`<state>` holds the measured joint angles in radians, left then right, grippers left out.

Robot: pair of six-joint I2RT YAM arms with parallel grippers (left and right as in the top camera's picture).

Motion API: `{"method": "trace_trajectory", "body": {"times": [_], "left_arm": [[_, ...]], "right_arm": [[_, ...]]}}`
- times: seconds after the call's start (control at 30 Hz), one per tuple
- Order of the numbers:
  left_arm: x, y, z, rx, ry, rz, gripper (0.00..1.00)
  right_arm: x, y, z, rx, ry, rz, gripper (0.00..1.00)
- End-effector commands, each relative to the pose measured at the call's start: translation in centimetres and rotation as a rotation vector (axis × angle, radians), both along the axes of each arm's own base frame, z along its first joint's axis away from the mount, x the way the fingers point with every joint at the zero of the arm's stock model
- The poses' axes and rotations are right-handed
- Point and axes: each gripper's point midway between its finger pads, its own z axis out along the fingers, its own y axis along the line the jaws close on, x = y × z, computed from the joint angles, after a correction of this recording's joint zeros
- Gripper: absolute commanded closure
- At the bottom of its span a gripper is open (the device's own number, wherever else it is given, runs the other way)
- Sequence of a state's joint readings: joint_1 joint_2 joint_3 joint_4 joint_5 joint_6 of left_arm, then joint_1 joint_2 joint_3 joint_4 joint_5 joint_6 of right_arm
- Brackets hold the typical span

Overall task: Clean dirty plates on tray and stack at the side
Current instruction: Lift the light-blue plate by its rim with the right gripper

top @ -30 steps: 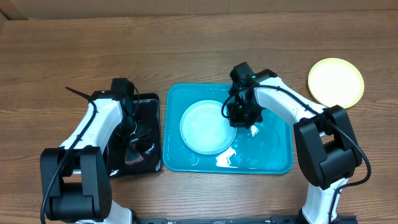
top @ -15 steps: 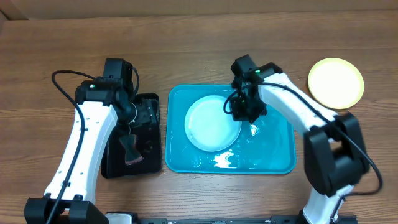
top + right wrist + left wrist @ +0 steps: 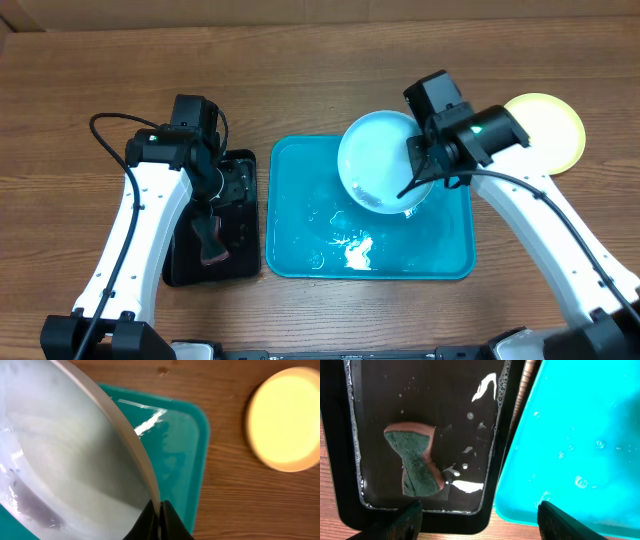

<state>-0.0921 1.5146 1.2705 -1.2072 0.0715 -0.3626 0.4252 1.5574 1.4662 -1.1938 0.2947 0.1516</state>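
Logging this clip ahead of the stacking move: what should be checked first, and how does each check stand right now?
1. Right gripper fingers pinch the blue plate at its rim: ok.
2. Blue plate is held tilted above the turquoise tray, not resting in it: ok.
3. Blue plate is clean: cannot tell; the right wrist view shows wet, greyish streaks.
4. Yellow plate lies flat on the table at the right with nothing on it: ok.
5. Left gripper is open and empty, over the black tray, away from the carry path: ok.
6. Sponge lies in the black tray: ok.
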Motion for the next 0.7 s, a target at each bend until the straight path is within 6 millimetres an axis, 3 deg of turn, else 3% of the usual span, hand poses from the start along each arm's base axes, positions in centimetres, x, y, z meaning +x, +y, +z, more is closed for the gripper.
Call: {"method": "trace_trajectory", "body": {"times": [0.0, 0.37, 0.47, 0.53, 0.6, 0.67], "left_arm": [[0.2, -0.4, 0.2, -0.005, -0.01, -0.035, 0.27], [0.2, -0.3, 0.2, 0.0, -0.008, -0.039, 0.28], [0.2, -0.3, 0.2, 0.0, -0.011, -0.052, 0.51], [0.3, -0.4, 0.2, 0.0, -0.014, -0.056, 0.53], [0.3, -0.5, 0.2, 0.002, -0.018, -0.065, 0.75], [0.4, -0.5, 0.2, 0.002, -0.021, -0.065, 0.89]], "right_arm": [[0.4, -1.5, 3.6, -0.037, -0.119, -0.023, 0.96], [0.4, -1.7, 4.4, -0.133, -0.133, 0.108, 0.96], [0.1, -0.9, 4.3, -0.111, -0.131, 0.113, 0.96], [-0.2, 0.5, 3.8, -0.027, -0.113, 0.1, 0.96], [-0.7, 2.2, 3.0, 0.088, -0.068, 0.086, 0.96], [-0.6, 2.6, 2.1, 0.131, -0.042, 0.019, 0.96]]}}
